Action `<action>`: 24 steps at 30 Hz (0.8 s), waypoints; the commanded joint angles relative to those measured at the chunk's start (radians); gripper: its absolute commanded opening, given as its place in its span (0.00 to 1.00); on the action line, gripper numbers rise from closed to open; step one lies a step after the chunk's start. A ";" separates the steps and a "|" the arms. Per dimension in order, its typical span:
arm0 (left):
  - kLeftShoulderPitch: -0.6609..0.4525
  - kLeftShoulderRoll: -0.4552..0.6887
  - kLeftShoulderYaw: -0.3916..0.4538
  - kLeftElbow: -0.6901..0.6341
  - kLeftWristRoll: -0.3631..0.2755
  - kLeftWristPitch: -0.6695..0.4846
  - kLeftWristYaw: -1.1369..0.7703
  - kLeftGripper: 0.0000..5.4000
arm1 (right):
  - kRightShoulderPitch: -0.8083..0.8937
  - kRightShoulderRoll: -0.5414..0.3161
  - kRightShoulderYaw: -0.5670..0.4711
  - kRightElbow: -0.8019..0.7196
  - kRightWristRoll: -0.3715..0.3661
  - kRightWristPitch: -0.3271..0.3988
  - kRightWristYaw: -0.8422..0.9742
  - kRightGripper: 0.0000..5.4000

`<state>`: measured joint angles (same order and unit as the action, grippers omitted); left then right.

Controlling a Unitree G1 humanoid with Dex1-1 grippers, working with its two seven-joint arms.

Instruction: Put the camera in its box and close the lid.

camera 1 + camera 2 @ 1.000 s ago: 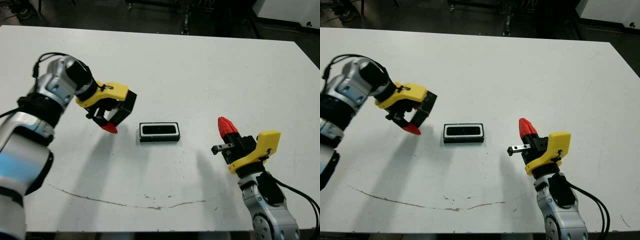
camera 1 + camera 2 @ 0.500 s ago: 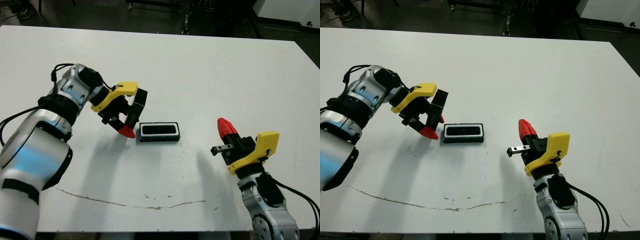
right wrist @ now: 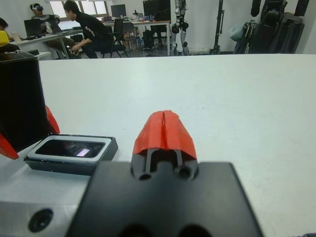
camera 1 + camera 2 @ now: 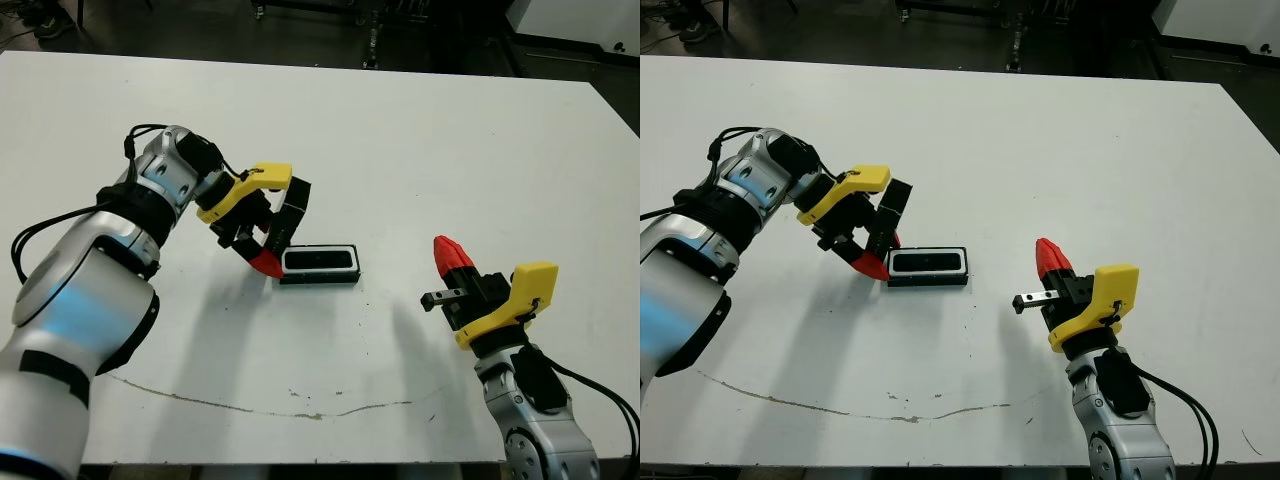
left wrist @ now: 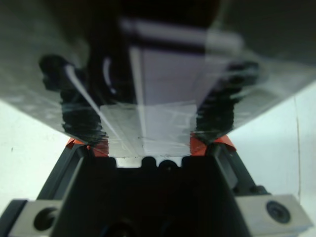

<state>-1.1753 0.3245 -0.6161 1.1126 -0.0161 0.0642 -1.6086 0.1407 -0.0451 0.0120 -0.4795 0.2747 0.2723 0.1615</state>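
**Lid at the box's left end, not yet seated**

My left claw [image 4: 268,240] is pinching the lid [image 4: 288,208], which stands tilted on edge. The box [image 4: 319,264] lies immediately at 3 o'clock from that claw, long axis running 9 to 3, and the camera [image 4: 319,261] already sits inside on the white lining. The lid must tip down toward 3 o'clock. My right claw [image 4: 452,262], tips pressed together and empty, idles well apart at 3 o'clock of the box; the left arm is far nearer. Against one second ago, the left claw has travelled from well apart at 9 o'clock to just beside the box. Box and right claw unmoved.
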 commanded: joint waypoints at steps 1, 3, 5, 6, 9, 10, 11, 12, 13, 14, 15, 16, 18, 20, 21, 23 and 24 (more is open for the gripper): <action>0.010 -0.012 -0.007 -0.007 -0.010 0.016 -0.006 0.58 | 0.008 -0.003 -0.004 -0.005 0.004 0.019 -0.010 0.00; 0.017 -0.012 -0.008 -0.008 -0.014 0.036 -0.006 0.58 | 0.009 -0.004 -0.003 -0.007 0.002 0.019 -0.012 0.00; 0.023 -0.010 -0.010 -0.011 -0.021 0.048 -0.006 0.58 | 0.009 -0.004 -0.003 -0.006 0.004 0.019 -0.012 0.00; 0.026 -0.010 -0.010 -0.012 -0.021 0.061 -0.006 0.58 | 0.009 -0.004 -0.003 -0.005 0.005 0.019 -0.011 0.00; 0.040 -0.007 -0.002 -0.023 -0.019 0.065 -0.006 0.58 | 0.010 -0.005 -0.002 -0.003 0.008 0.016 -0.009 0.00; 0.046 -0.007 0.003 -0.028 -0.016 0.064 -0.006 0.58 | 0.010 -0.005 -0.001 -0.003 0.007 0.014 -0.009 0.00; 0.052 -0.007 0.009 -0.031 -0.013 0.068 -0.006 0.58 | 0.011 -0.005 -0.001 -0.002 0.007 0.014 -0.009 0.00; 0.057 -0.009 0.015 -0.032 -0.010 0.074 -0.006 0.58 | 0.011 -0.005 0.000 -0.002 0.007 0.014 -0.010 0.00; 0.063 -0.010 0.022 -0.035 -0.005 0.076 -0.006 0.58 | 0.012 -0.006 0.000 -0.003 0.006 0.016 -0.011 0.00; 0.069 -0.011 0.029 -0.039 0.001 0.075 -0.006 0.58 | 0.014 -0.005 0.001 -0.003 0.004 0.013 -0.011 0.00; 0.075 -0.012 0.036 -0.044 0.008 0.071 -0.006 0.58 | 0.014 -0.005 0.001 -0.001 0.003 0.009 -0.011 0.00; 0.082 -0.012 0.045 -0.049 0.019 0.062 -0.006 0.58 | 0.015 -0.005 0.002 0.001 0.001 0.004 -0.010 0.00; 0.092 -0.015 0.057 -0.054 0.042 0.050 -0.006 0.58 | 0.016 -0.005 0.004 0.002 0.001 0.000 -0.009 0.00; 0.097 -0.019 0.068 -0.056 0.064 0.042 -0.005 0.58 | 0.018 -0.002 0.006 -0.003 0.000 0.007 -0.016 0.00; 0.099 -0.023 0.074 -0.054 0.072 0.043 -0.004 0.58 | 0.019 -0.001 0.006 -0.003 0.002 0.009 -0.017 0.00; 0.106 -0.026 0.093 -0.054 0.084 0.030 0.004 0.58 | 0.020 -0.003 0.008 -0.002 0.000 0.008 -0.015 0.00; 0.109 -0.026 0.098 -0.055 0.094 0.025 0.013 0.58 | 0.020 -0.003 0.008 -0.001 0.000 0.007 -0.014 0.00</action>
<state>-1.1030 0.3170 -0.5157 1.0578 0.0578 0.0983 -1.5870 0.1497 -0.0436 0.0226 -0.4818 0.2786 0.2722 0.1527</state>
